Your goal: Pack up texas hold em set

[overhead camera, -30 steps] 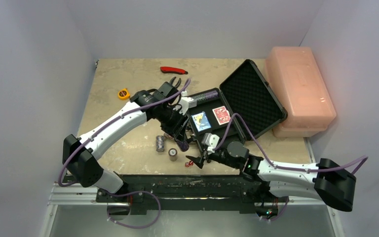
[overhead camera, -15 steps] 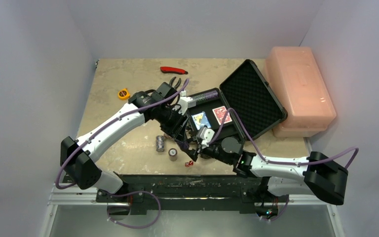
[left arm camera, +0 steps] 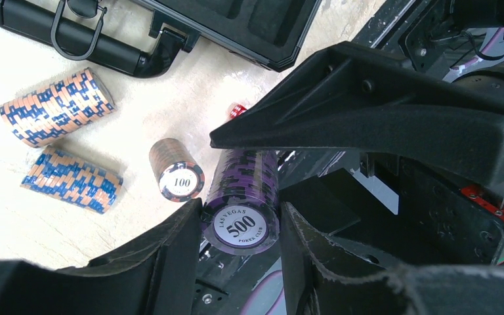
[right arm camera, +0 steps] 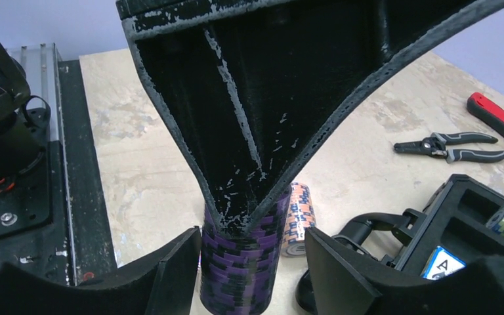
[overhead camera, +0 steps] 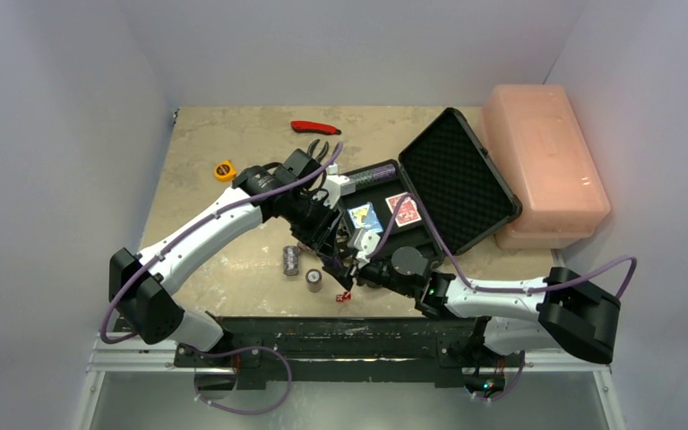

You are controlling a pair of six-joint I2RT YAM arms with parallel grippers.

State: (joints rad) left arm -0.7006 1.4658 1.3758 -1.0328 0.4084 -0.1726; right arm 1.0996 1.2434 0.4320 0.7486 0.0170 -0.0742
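The left end effector [left arm camera: 239, 220] pinches the purple chip stack [left arm camera: 239, 190] over the desk [overhead camera: 224, 260], just beside the handle edge of the open briefcase [overhead camera: 452, 175]. The right end effector [right arm camera: 252, 239] is spread and straddles the same stack, with a gap on one side.

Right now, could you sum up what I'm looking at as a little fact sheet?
Left gripper: shut on the purple chip stack
Right gripper: open, straddling that same stack
Black case: open, blue deck and red deck inside
Loose chip stacks: three on the table, outside the case
Red dice: on the table
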